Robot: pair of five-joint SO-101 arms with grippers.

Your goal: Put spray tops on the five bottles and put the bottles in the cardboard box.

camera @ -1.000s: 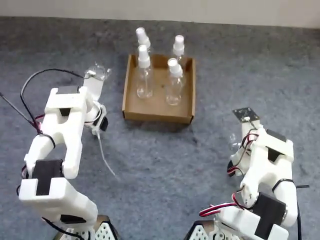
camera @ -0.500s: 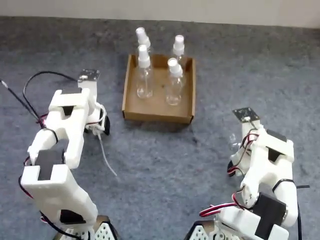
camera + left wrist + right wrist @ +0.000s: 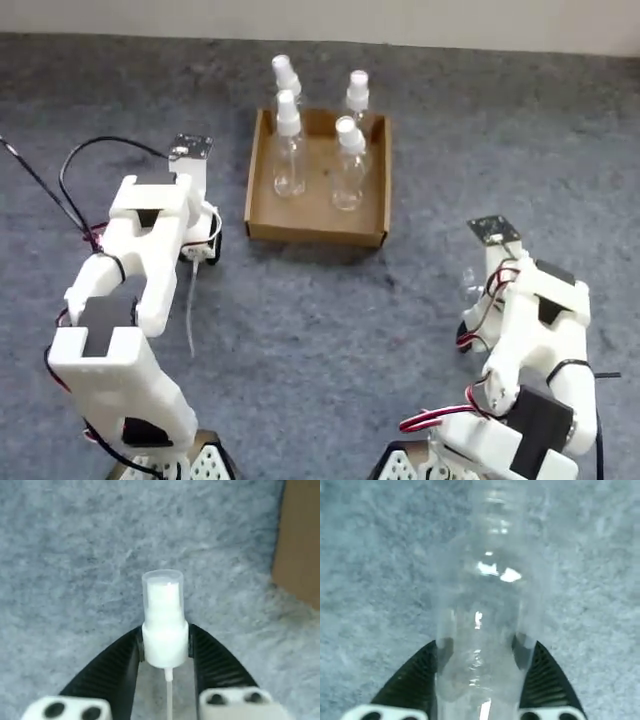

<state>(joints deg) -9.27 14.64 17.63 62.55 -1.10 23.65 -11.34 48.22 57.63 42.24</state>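
Observation:
My left gripper [image 3: 165, 632] is shut on a white spray top [image 3: 163, 615] with a clear cap; its thin dip tube [image 3: 169, 695] runs back between the fingers. In the high view that gripper [image 3: 203, 250] sits left of the cardboard box [image 3: 262, 222], and the tube [image 3: 190, 315] trails toward the table's front. My right gripper [image 3: 482, 647] is shut on a clear bottle [image 3: 487, 590] with no top, low at the right [image 3: 470, 285]. Two topped bottles [image 3: 290, 150] [image 3: 348, 165] stand in the box. Two more [image 3: 285, 72] [image 3: 357, 92] are at its far edge.
Grey carpet-like cloth [image 3: 330, 330] covers the table, with open floor between the arms and in front of the box. A black cable [image 3: 75, 165] loops off the left arm. The box corner [image 3: 300, 535] lies close to the left gripper.
The left arm has swung its wrist round and shifted slightly right; the dip tube now hangs straight toward the front instead of slanting. The right arm has kept still.

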